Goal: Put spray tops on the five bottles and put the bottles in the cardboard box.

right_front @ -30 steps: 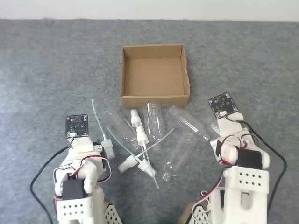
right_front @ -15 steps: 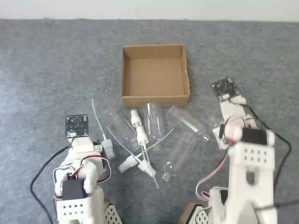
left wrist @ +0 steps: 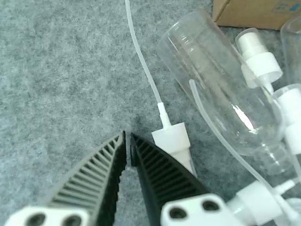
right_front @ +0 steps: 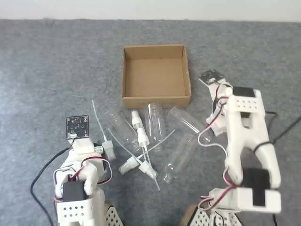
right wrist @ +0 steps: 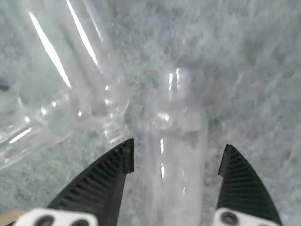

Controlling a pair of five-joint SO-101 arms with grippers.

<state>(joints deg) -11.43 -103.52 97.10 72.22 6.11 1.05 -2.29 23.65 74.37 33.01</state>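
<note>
An open cardboard box stands at the back of the grey carpet. In front of it lie several clear bottles, among them one near the box and one nearer the arms, mixed with white spray tops with long tubes. My left gripper is shut and holds nothing, low over the carpet beside a spray top and a clear bottle. My right gripper is open, its jaws on either side of a lying clear bottle. The right arm stretches out right of the box.
Bare grey carpet spreads left of the box and to its right. A pale wall edge runs along the far side. Cables trail from both arm bases at the front.
The right arm has come down and stretched forward, its wrist now beside the box's right front corner. The left arm, bottles and spray tops have not moved.
</note>
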